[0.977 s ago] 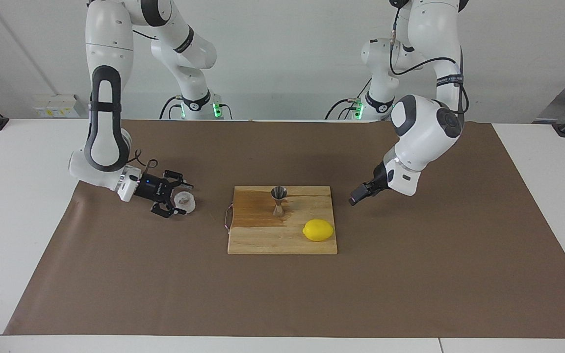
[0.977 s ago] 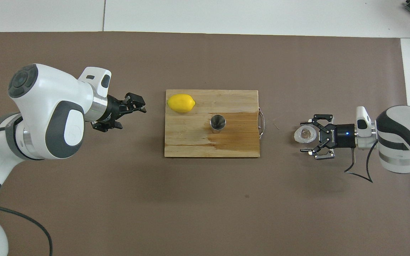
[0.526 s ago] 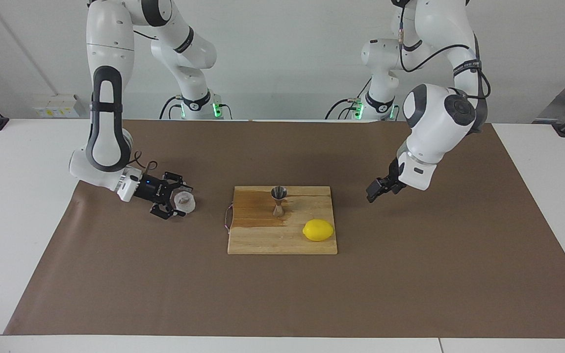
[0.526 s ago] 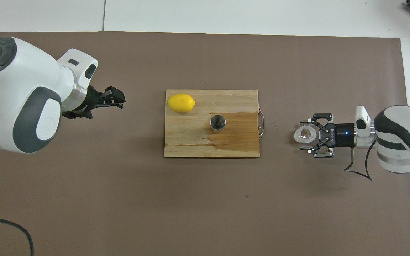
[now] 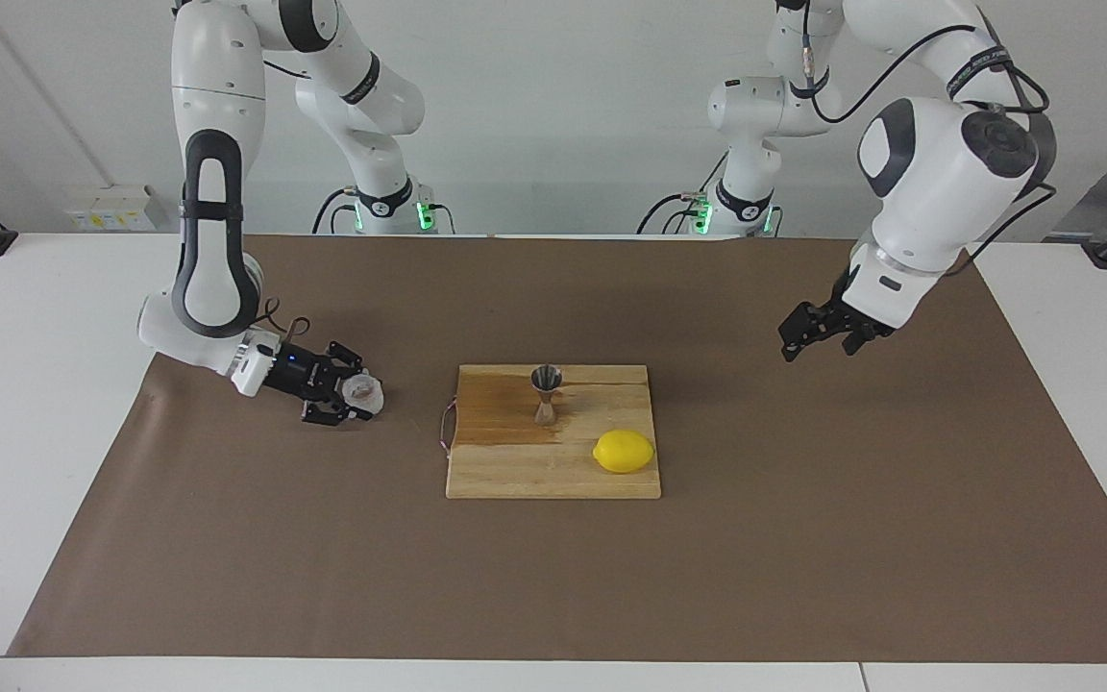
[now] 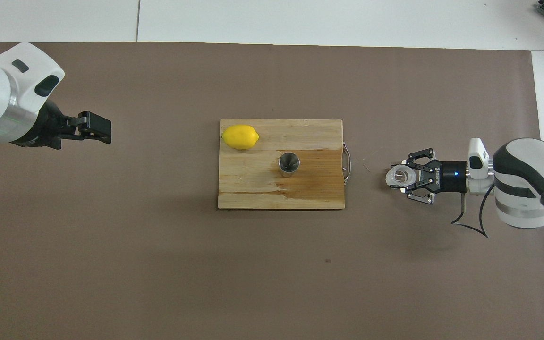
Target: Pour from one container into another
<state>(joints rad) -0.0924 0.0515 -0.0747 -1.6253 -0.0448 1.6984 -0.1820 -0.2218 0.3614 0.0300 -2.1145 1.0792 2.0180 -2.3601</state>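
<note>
Right pincer point(image 5: 354, 400) clamped on translucent plastic cup point(image 5: 362, 392) near tabletop's right-arm edge; shiny steel hourglass jigger point(image 5: 545, 392) upright on wooden board point(image 5: 553, 466) toward centre. Left pincer point(image 5: 800, 339) apart, moving up and away.

Yellow lemon point(image 5: 624, 451), pale wooden board point(image 5: 515, 471) with darker stain, shiny steel jigger point(image 5: 546, 393), brown table cover point(image 5: 553, 577)

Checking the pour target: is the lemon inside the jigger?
No: the lemon lies on the cutting board, apart from the jigger.
</note>
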